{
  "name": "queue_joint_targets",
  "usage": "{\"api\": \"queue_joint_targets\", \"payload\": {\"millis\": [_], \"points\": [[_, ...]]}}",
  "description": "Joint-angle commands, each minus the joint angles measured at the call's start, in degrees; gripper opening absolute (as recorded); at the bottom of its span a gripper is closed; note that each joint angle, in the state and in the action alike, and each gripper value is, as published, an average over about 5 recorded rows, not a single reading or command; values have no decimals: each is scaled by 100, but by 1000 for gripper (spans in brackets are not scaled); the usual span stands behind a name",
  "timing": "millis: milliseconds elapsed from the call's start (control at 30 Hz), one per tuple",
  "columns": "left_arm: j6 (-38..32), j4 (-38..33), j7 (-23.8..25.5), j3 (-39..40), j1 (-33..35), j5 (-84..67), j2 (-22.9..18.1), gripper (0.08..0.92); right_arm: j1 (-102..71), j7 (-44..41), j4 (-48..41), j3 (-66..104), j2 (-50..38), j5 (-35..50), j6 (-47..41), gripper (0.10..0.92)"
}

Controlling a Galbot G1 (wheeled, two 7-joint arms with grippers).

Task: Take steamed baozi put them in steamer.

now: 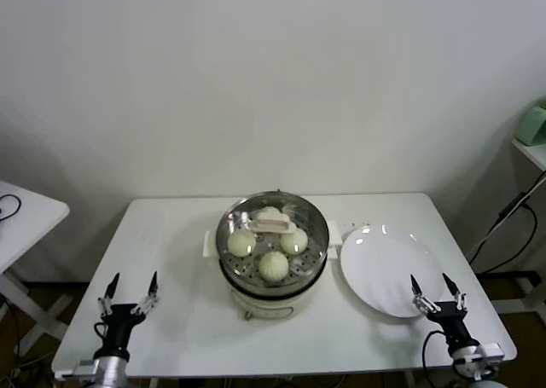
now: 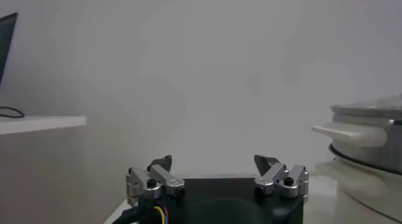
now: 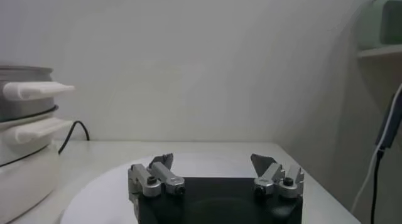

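Observation:
The steamer [image 1: 317, 233], a round steel pot on a cream-white base, stands at the table's middle. Inside it lie several cream-white baozi: one at the left [image 1: 241, 244], one at the front [image 1: 274, 265], one at the right [image 1: 294, 240], and one at the back [image 1: 270, 214] partly hidden by a cream handle piece [image 1: 271, 225]. My left gripper [image 1: 131, 287] is open and empty at the table's front left. My right gripper [image 1: 435, 289] is open and empty at the front right, over the white plate's near edge. The steamer's side also shows in the left wrist view [image 2: 367, 144] and in the right wrist view [image 3: 25, 128].
A flat white plate [image 1: 384, 264] lies right of the steamer; it also shows in the right wrist view [image 3: 207, 165]. A second white table [image 1: 21, 213] stands at far left. A shelf with a green object [image 1: 533, 124] and cables hang at far right.

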Motion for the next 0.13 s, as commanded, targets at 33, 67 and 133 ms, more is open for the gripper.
{"api": "queue_joint_targets", "payload": {"millis": [33,67,133], "points": [[-114,102,7,-35,46,-57,-12,823,8,-4,27,1,5,4,6,823],[-111,99,9,-27,51,-54,-13,823,5,-5,28,1,3,7,7,823],[-109,96,12,-19,55,-52,-14,823,2,-6,28,1,-1,9,10,823]]}}
